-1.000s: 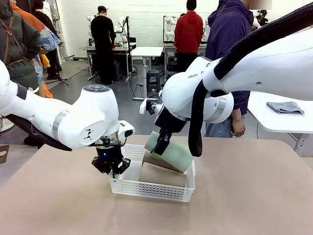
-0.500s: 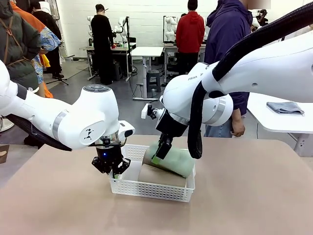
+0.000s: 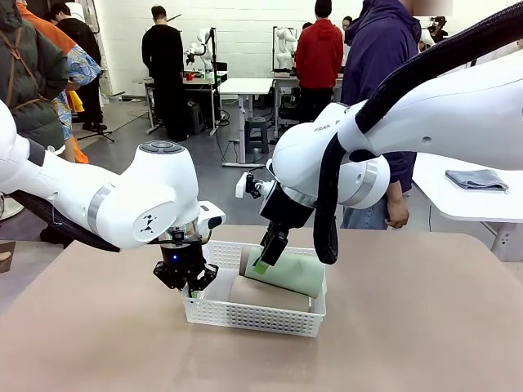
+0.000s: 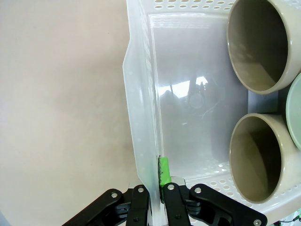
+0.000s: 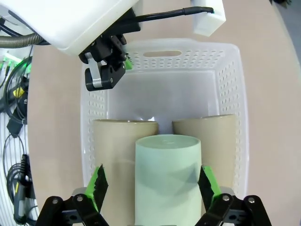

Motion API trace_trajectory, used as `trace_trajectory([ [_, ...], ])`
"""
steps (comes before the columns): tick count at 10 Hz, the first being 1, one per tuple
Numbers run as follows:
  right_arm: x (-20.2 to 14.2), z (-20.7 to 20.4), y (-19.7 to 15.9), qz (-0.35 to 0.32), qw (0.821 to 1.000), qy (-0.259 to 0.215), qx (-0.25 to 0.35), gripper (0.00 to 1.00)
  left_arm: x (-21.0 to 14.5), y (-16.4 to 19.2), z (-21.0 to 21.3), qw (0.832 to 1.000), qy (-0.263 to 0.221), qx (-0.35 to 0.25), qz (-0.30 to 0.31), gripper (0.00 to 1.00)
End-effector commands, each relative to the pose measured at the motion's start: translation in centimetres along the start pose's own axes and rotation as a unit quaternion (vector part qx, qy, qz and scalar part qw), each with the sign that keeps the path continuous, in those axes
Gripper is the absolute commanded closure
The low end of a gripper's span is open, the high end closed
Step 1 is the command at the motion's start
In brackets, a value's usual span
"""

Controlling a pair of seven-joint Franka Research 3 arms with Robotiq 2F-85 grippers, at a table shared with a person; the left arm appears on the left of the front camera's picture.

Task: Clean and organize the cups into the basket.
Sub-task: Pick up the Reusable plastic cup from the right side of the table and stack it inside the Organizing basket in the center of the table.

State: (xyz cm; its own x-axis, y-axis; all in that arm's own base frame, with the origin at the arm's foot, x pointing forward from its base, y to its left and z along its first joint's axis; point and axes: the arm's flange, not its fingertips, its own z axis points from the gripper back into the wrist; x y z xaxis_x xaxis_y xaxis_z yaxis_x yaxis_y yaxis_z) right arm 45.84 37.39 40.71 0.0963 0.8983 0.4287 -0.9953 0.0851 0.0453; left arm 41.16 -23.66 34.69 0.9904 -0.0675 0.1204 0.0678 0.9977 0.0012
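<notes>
Mint cup (image 5: 168,176) lies lengthwise atop two beige cups (image 5: 123,146) in the basket (image 5: 230,84), between the right gripper's (image 5: 153,186) parted pads; left gripper (image 4: 157,181) pinches the basket wall

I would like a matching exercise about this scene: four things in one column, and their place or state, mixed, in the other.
1. mint cup
2. two beige cups
3. left hand
4. right hand

a. shut on the basket wall
b. open around the mint cup
c. lying side by side on the basket floor
d. lying on top of the other cups

Pairs: 1-d, 2-c, 3-a, 4-b
</notes>
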Motion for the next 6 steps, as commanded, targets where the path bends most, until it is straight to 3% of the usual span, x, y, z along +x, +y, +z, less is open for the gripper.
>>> trace_trajectory([
  [1, -0.4, 1.7, 0.4, -0.024, 1.0, -0.005, -0.018, 0.0, 0.0, 0.0, 0.2, 1.0, -0.003, 0.001, -0.001, 1.0],
  [2, -0.7, 4.3, 0.8, -0.153, 0.986, 0.025, -0.056, 0.0, 0.0, 0.0, 0.2, 1.0, -0.003, 0.001, -0.001, 1.0],
  [3, -1.7, 7.4, 1.7, -0.284, 0.948, 0.103, -0.097, 0.0, 0.0, 0.0, 0.2, 1.0, -0.003, 0.001, -0.001, 1.0],
  [5, -2.8, 11.5, 4.6, -0.352, 0.904, 0.201, -0.133, 0.0, 0.0, 0.0, 0.2, 1.0, -0.003, 0.001, -0.001, 1.0],
  [6, -3.6, 12.9, 5.8, -0.417, 0.851, 0.269, -0.17, 0.0, 0.0, 0.0, 0.2, 1.0, -0.003, 0.001, -0.001, 1.0],
])
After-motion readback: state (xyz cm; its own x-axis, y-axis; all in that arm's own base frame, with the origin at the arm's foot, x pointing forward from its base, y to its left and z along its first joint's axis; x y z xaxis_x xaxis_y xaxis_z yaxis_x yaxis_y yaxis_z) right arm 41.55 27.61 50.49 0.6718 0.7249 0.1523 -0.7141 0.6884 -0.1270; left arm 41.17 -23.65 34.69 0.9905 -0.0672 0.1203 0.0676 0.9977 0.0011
